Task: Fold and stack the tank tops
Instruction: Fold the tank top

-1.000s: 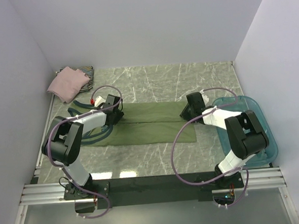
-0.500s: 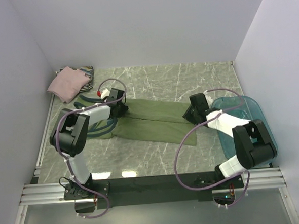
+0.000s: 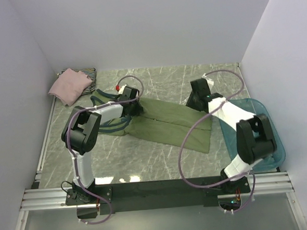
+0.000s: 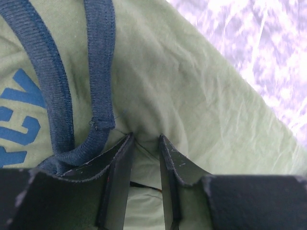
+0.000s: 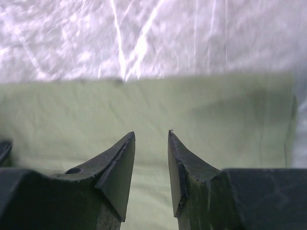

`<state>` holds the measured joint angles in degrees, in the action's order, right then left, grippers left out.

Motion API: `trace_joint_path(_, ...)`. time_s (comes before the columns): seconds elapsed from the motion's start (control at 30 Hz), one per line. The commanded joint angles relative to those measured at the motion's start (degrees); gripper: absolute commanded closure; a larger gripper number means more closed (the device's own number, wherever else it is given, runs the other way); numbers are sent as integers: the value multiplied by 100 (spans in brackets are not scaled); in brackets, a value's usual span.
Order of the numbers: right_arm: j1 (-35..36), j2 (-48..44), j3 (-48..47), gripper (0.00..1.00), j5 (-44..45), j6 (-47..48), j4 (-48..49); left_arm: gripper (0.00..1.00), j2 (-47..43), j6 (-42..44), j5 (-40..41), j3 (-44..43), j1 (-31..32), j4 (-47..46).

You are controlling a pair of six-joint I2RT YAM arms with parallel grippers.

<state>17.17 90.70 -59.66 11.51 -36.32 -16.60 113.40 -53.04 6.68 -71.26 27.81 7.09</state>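
As we look down on it, the olive-green tank top [image 3: 164, 126] lies slantwise across the middle of the marble bench [image 3: 167, 80], stretched between the two arms. Left pincer [image 4: 145, 139] is narrow and nipped on a pucker of green cloth, right beside the navy trim [image 4: 98, 57], with the blue print [image 4: 19, 115] just off to its side. Right pincer [image 5: 150, 134] sits at the other end of the shirt, its jaws a narrow gap apart with green showing between them; whether it truly grips, I cannot tell. Over in the far left corner, the pale pink top [image 3: 68, 86] rests folded on the striped one [image 3: 88, 74]. The teal tub [image 3: 249, 105] sits at the right edge.
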Motion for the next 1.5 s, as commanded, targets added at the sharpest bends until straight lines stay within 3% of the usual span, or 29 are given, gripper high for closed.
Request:
trace_joint_path(0.0,85,518,-511,58,431,669,-755,64,-37,320,-395,516,93,662)
trace_joint_path(0.23,313,914,-600,56,712,802,-1011,64,-319,285,-439,1035,-301,609)
trace_joint_path(0.37,305,1116,-565,55,730,679,-1178,65,-206,268,-457,869,-408,670)
trace_joint_path(0.57,340,890,-12,56,-69,169,-1170,65,269,373,-334,-9,-408,1171)
trace_joint_path(0.83,770,230,1261,57,-851,-867,-380,65,990,1014,-421,-1388,-373,1804)
trace_joint_path(1.0,1525,-280,1808,58,-1001,-1877,191,66,1745,1620,-589,-2337,-198,2382)
trace_joint_path(1.3,2922,-966,1958,58,-624,-3046,298,66,2642,2253,-957,-4157,461,2999)
trace_joint_path(1.47,3538,-1186,1906,58,-343,-3355,350,65,2529,2456,-1353,-3756,743,2736)
